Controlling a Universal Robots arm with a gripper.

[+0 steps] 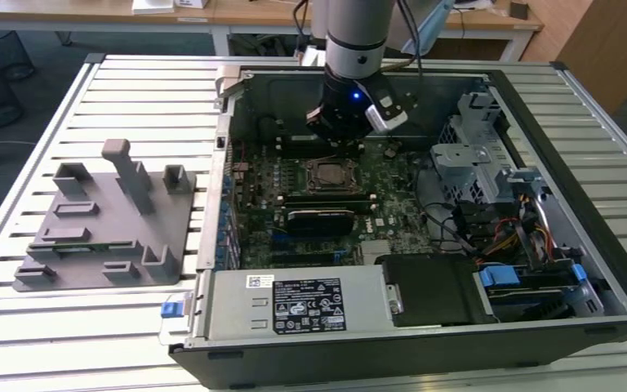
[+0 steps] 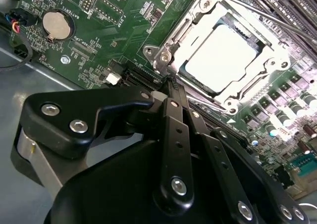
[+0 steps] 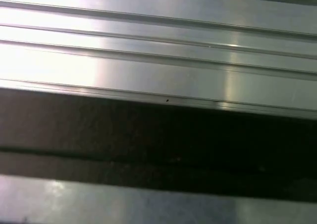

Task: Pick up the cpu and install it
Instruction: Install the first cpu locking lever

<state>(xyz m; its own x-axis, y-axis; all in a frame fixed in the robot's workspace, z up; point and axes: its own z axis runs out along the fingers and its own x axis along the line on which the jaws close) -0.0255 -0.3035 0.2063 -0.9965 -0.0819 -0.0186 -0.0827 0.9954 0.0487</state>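
end effector (image 2: 170, 86): fingers look pressed together, holding nothing | cpu (image 2: 221, 55): upper right of second wrist view, lying inside socket frame (image 2: 174, 35) | handling: likely light, rigid, slick-topped, fragile underneath; grip opposite edges

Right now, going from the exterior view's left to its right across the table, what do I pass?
Grey fixture block → left wall of the open computer case → CPU socket on the green motherboard → metal drive cage.
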